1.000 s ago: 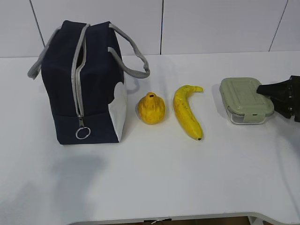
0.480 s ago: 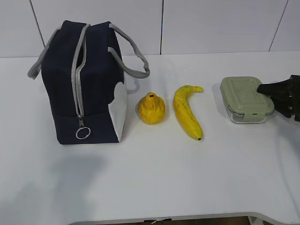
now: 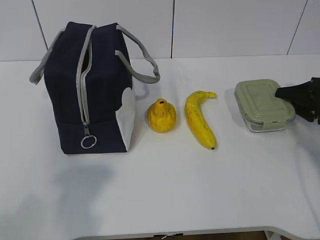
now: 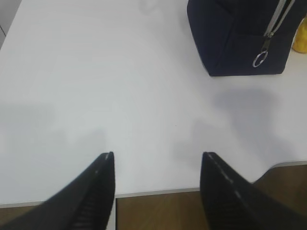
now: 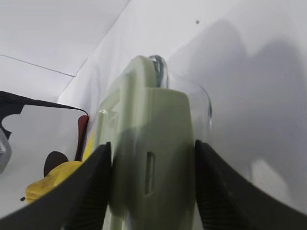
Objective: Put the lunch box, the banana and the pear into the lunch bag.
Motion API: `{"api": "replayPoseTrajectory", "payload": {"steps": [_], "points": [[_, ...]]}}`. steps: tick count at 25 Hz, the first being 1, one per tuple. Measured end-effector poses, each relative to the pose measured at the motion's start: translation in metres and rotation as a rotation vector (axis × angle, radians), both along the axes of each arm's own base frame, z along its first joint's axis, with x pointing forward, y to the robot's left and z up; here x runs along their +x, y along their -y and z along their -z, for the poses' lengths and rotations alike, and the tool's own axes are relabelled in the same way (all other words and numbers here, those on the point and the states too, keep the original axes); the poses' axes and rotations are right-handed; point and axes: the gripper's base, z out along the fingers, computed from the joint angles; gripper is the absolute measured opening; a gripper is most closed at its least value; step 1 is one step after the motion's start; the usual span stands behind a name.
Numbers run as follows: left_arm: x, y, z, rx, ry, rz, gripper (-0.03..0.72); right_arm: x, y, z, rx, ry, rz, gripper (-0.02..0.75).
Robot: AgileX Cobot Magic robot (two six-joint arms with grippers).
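right gripper [image 3: 280, 93] jaws (black) nearer lunch box [image 3: 262, 105]

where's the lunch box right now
In the exterior view the lunch box sits on the table's right side, right of the banana, with the right gripper at its right end.

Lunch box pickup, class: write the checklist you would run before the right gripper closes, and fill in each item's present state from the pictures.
1. Right gripper jaws open, one on each side of the lunch box: already closed on it.
2. Sage-green lid seated on the box: ok, as far as visible.
3. Fingers touching the box walls: yes.
4. Lunch bag zipper opened enough to take the box: cannot tell; a gap shows only near the top.
5. Banana and pear lying apart from the box: ok.
6. Left gripper open, away from the bag: ok.
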Motion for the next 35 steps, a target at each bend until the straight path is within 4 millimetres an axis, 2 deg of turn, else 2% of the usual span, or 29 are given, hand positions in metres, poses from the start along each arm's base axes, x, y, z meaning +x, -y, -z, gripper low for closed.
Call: {"api": "replayPoseTrajectory", "payload": {"steps": [10, 13, 21, 28, 35], "points": [[0.000, 0.000, 0.000, 0.000, 0.000, 0.000, 0.414, 0.005, 0.002, -0.055, -0.009, 0.050, 0.001, 0.412], [0.001, 0.000, 0.000, 0.001, -0.009, 0.000, 0.414, 0.007, -0.004, -0.075, -0.055, 0.038, -0.054, 0.412], [0.020, 0.002, -0.002, 0.042, -0.102, 0.021, 0.414, 0.031, -0.047, -0.121, -0.079, 0.035, -0.170, 0.411], [0.031, 0.004, -0.034, 0.033, 0.023, 0.027, 0.414, 0.050, -0.075, -0.158, -0.053, 0.060, -0.175, 0.411], [0.059, 0.008, -0.052, 0.015, 0.003, 0.036, 0.414, 0.058, -0.102, -0.176, -0.029, 0.065, -0.193, 0.411]]}}
